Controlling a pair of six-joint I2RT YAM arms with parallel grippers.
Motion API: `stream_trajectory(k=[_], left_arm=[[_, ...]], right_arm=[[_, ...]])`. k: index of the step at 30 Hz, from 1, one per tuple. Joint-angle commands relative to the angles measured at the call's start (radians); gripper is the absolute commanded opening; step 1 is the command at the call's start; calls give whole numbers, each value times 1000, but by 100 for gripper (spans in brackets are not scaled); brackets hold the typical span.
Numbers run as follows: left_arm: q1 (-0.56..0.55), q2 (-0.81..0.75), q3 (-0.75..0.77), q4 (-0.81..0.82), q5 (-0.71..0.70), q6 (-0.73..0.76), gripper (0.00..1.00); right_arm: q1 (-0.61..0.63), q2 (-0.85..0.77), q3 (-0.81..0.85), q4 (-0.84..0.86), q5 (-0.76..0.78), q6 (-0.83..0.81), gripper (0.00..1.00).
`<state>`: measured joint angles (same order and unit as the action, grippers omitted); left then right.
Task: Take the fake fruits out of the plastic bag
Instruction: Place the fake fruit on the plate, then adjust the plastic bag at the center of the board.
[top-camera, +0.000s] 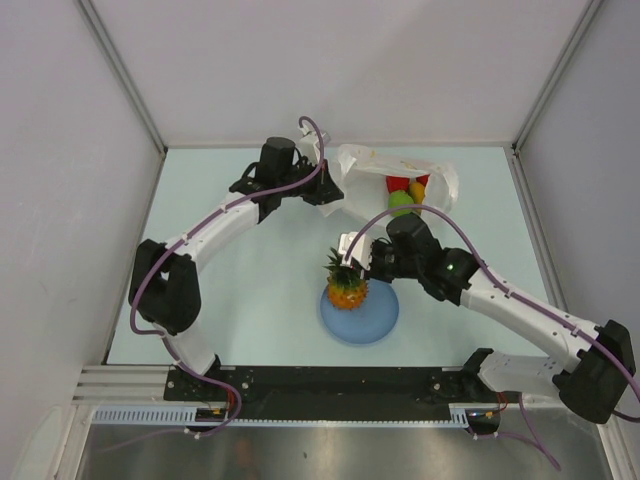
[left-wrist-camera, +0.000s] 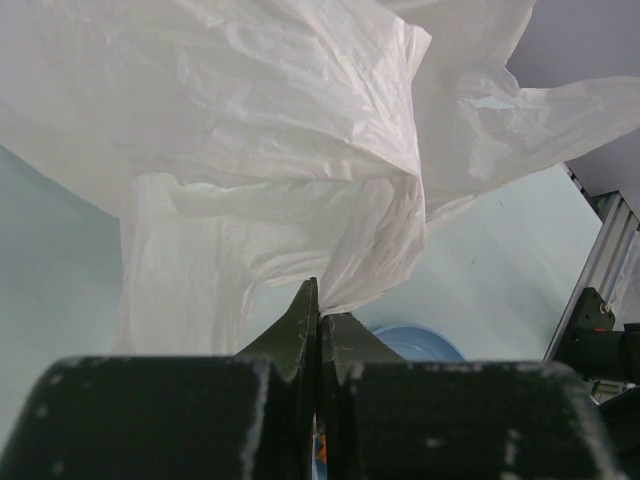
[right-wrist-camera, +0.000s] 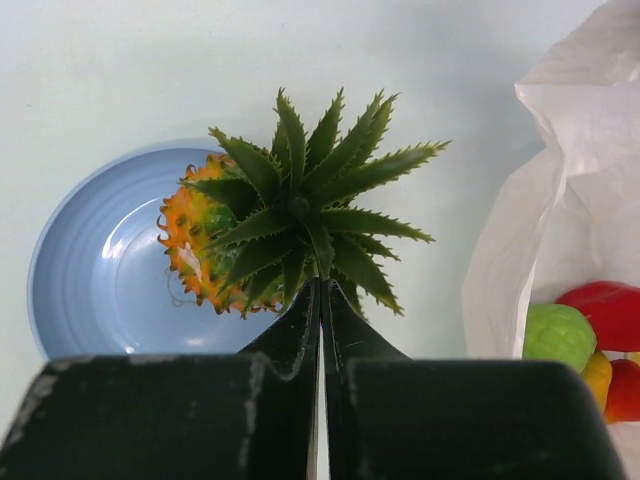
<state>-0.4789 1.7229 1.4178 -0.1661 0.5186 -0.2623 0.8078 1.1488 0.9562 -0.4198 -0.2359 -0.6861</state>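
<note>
My right tool (right-wrist-camera: 320, 295) pinching the pineapple (right-wrist-camera: 210, 245) by its leaves, over the blue plate (right-wrist-camera: 90, 280), my left tool (left-wrist-camera: 318, 315) pinching the plastic bag (left-wrist-camera: 250, 120), one o'clock from the plate

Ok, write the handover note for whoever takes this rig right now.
Left gripper: shut on a fold of the plastic bag.
Right gripper: shut on the crown of the pineapple, which hangs over the blue plate; I cannot tell whether it touches the plate.
Done: the pineapple is out of the bag.
Left: release the pineapple, then fetch the green apple, the red pieces and the yellow-orange fruit lying in the bag's open mouth.
</note>
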Motion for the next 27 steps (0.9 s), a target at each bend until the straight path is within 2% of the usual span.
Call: stream_trajectory(k=[1,3,4,5,6,7,8,13,17,20,23,24,27], left_arm=[[6,-2,23,14,14,-8,2],[6,0,26,11,17,-9,2],[6,1,26,10,18,-12,2],[6,3,26,8,17,-15,2],[6,3,26,8,20,-18,2],[6,4,26,7,23,-21,2],[6,4,26,13,24,-23,2],[6,6,30,7,29,-18,1],[6,12,26,0,27,-9,1],[6,7,21,4,35,-8,1],[6,9,21,2,44,-5,0],[6,9,21,-1,47,-5,0],[6,6,26,-4,54,0,0]], right_arm=[[2,-1,-11,55,-19,17,0],[2,-4,-10,53,-8,22,0],[4,-12,-11,59,4,26,33],[4,-17,-11,68,42,49,47],[7,-23,-11,79,62,63,54],[5,-44,-10,91,78,66,68],[7,-60,-8,87,95,50,73],[-15,-159,-5,65,147,62,76],[-122,-184,-7,65,127,112,76],[-205,-150,-5,154,118,209,74],[-288,-62,9,228,116,263,64],[-320,-29,16,261,113,273,57],[-367,87,24,346,110,307,46]])
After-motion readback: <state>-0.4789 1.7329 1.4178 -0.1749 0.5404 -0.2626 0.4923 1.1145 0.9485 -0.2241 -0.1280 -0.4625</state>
